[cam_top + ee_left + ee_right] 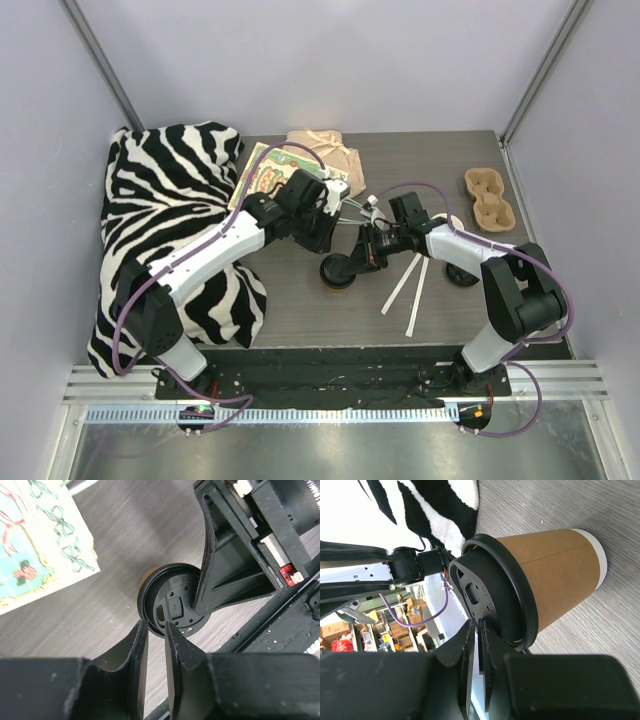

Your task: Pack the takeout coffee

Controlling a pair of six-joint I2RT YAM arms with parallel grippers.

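Zebra cloth (170, 230) at 9 o'clock on the tabletop (300, 310), illustrated card (262, 172) at 11. L pincer (156, 628) hovers w/ a narrow gap, nothing between its tips, just over the far-left rim of the lid (172, 602). The coffee (338, 270) stands upright at centre, lid on, between both arms. R pincer (476, 626) has its tips pressed together against the lid top and grips nothing visible. Pulp tray (490, 197) sits at 2 o'clock, well apart from the coffee.

Likely step: seating the lid before any lift. To do it well, press straight down w/ no sideways shove, as a tall paper cup probably tips easily. L should widen round the cup wall below the rim, squeezing lightly so the paper doesn't buckle.

Writing: none legible. The lid has small moulded marks, too small to read. The cup wall is plain brown, no logo. The card shows drawings only.
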